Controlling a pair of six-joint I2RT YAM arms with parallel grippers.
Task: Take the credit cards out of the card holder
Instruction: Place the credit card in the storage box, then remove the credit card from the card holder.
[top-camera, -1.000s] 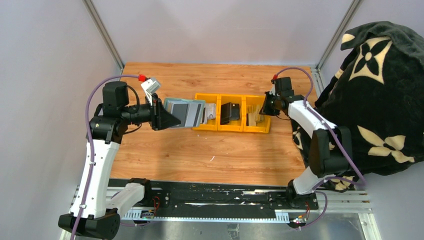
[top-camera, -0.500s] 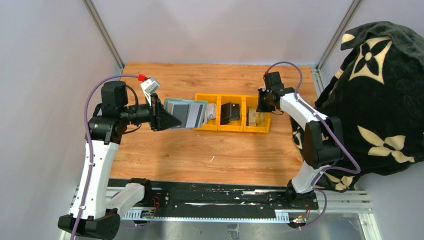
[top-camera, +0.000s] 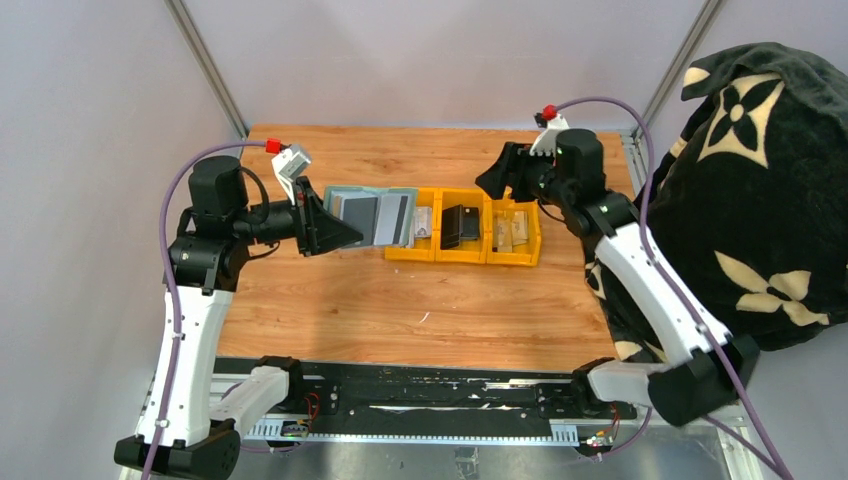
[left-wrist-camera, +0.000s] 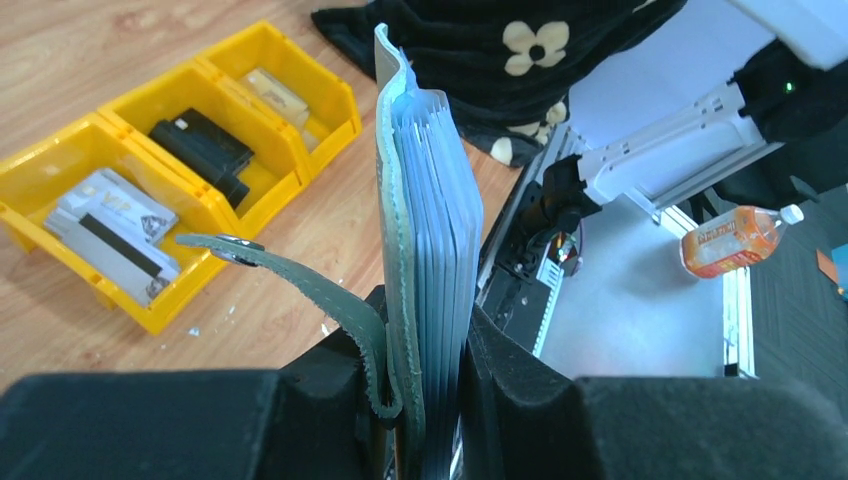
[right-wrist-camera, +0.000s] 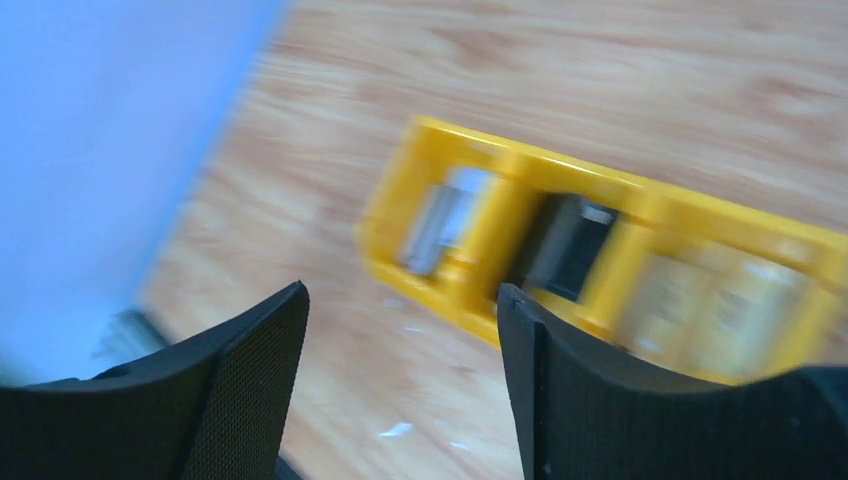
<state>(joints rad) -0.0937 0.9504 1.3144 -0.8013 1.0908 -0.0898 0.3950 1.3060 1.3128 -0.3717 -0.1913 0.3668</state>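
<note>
Card holder clamped in the left gripper, right gripper empty above the bin

The left gripper pinches the card holder by one edge, holding it above the table just left of the yellow bin. Grey credit cards show in its pockets. The right gripper hangs wide apart with nothing between its fingers, over the bin's right end (its wrist view is blurred). Other credit cards lie in the bin: silver left, black middle, tan right
</note>
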